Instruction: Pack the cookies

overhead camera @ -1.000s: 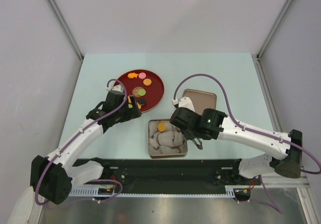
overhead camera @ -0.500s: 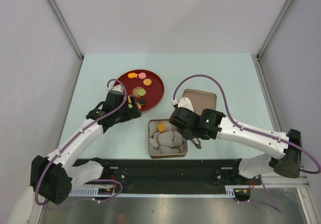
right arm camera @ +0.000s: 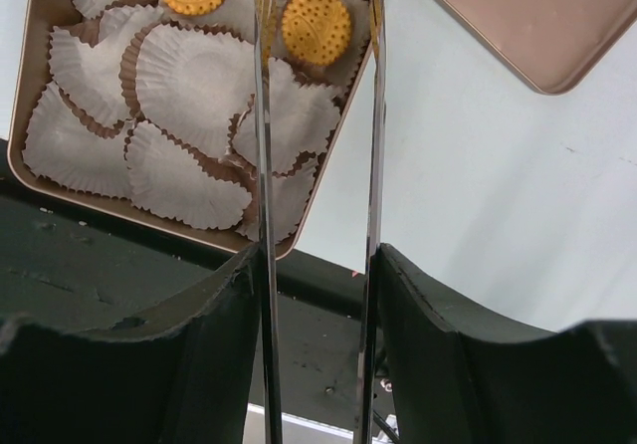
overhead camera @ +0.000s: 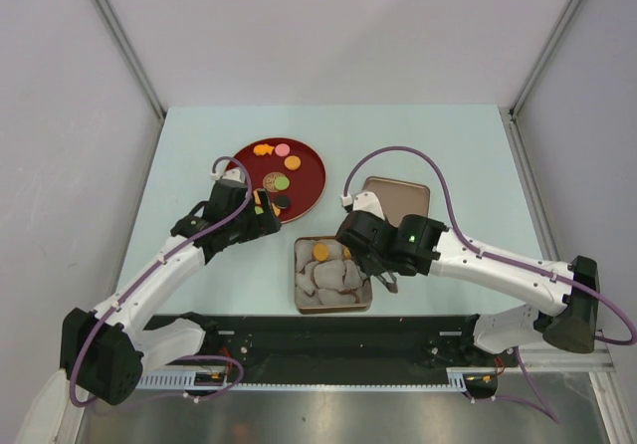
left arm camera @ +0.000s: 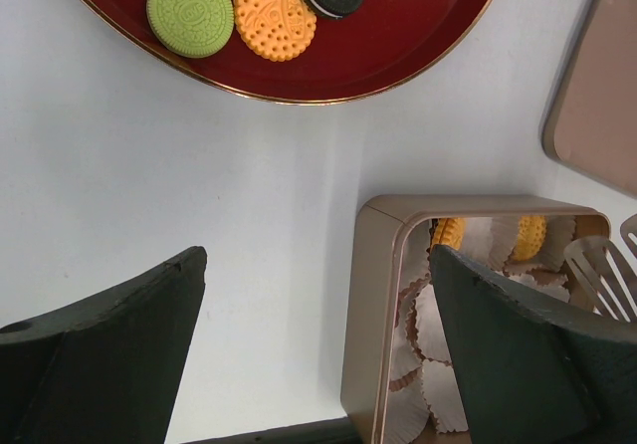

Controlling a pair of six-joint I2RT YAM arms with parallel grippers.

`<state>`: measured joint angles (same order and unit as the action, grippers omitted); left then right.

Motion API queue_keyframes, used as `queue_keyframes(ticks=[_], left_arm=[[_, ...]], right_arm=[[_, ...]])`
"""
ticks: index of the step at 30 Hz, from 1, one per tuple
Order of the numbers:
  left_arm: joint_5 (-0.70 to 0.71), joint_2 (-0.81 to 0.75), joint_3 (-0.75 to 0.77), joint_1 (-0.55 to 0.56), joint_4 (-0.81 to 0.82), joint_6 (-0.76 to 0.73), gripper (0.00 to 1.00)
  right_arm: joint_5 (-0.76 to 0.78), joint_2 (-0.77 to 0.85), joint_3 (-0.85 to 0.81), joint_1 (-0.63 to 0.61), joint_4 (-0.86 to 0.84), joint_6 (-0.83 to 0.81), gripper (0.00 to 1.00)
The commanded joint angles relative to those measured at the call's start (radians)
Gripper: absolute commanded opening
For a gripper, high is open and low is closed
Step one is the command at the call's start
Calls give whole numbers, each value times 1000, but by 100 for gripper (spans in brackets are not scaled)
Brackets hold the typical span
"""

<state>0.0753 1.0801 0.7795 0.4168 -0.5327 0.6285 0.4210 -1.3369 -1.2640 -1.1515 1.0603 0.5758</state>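
Top view: left hand (overhead camera: 261, 208) spread wide, empty, at lower edge of red plate (overhead camera: 309, 187); remaining cookies (overhead camera: 282, 182) just upper right of it. Left arm nearer.

Left wrist view: green cookie (left arm camera: 189, 11), orange cookie (left arm camera: 274, 14) at frame top, ahead of hand.

Right wrist view: right hand (right arm camera: 318, 6) parted, tips astride packed orange cookie (right arm camera: 317, 26) in tin (right arm camera: 25, 135); grip not evident.

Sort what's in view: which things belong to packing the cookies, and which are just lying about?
Job:
- cookies waiting on the red plate
- two orange cookies already in the tin
- paper cups lining the tin
- right gripper with thin tongs, jaws apart over a packed cookie
- left gripper, open, empty

Lying about:
- lid, flat beside the tin
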Motion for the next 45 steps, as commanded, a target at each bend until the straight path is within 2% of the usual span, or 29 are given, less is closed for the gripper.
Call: queue_keyframes(ticks=[1,8,12,17,22,26,32,37,45], left_arm=[[4,-14,-6,4,25,-4,99],[3,-17,-6,4,27,-3,99],[-2,-16,-6,4,30,-3,99],[18,-26,10,4,7,-4,99],[38,-49,72,2,-45,-12,99],[69,-81,92,0,-69,-1,100],[126,-86,99,-12,-107,26,100],[191,-92,102,-15,-145,59,100],[199,-91,79,-19,-127,71,100]], right_arm=[[9,15,-5,4,-28,9,54],[-5,38,-12,6,-65,-2,54],[-51,2,-73,32,-131,-69,54],[-111,-168,-205,81,-235,-180,54],[-229,-350,-421,194,-305,-286,53],[-304,-557,-607,249,-298,-329,52],[-410,-751,-808,289,-263,-338,52],[-442,-802,-822,291,-258,-332,52],[-424,-749,-686,289,-295,-330,52]])
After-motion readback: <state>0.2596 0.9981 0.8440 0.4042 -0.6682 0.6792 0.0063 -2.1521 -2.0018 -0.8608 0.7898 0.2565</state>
